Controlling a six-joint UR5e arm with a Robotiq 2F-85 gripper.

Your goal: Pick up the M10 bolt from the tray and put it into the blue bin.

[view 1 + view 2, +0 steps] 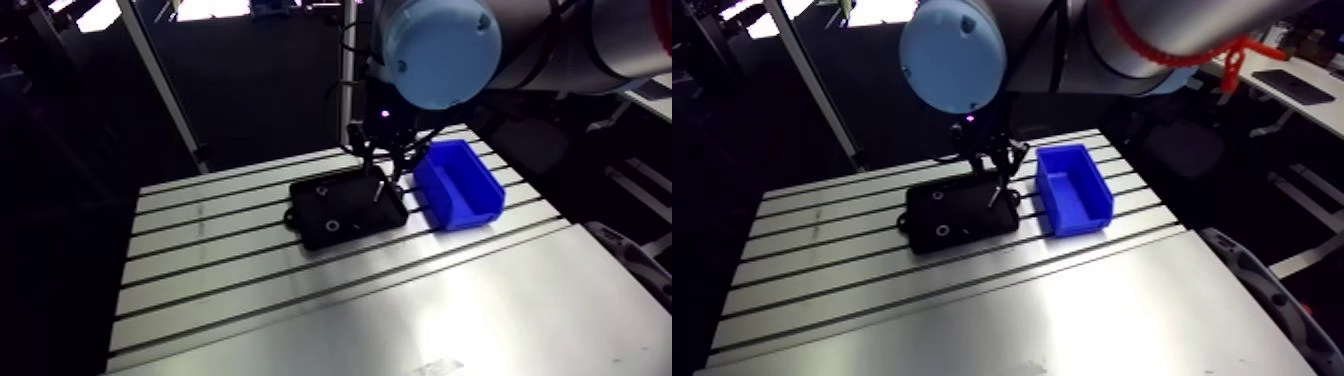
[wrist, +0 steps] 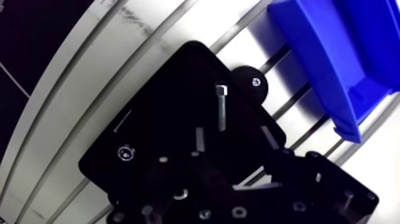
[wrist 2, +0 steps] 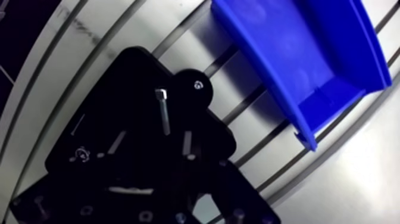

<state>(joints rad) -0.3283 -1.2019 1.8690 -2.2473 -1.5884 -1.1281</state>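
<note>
A silver bolt (image 2: 221, 107) lies flat on the black tray (image 2: 155, 119), in the tray's corner nearest the blue bin (image 2: 333, 53). My gripper (image 2: 233, 142) hangs low over the tray. Its dark fingers (image 2: 199, 140) stand apart, and the bolt's shank end lies just ahead of the gap. Nothing is between the fingers. In the arm view the gripper (image 1: 385, 155) is over the tray's right end, with the bolt (image 1: 374, 188) below it and the bin (image 1: 458, 183) close on the right. The bin looks empty.
A small nut (image 2: 124, 153) sits on the tray beside the gripper, away from the bin. Two ring-shaped parts (image 1: 321, 188) (image 1: 331, 226) show on the tray's left half. A round black tab (image 2: 250, 83) sticks out of the tray toward the bin. The slotted table (image 1: 300, 290) extends forward.
</note>
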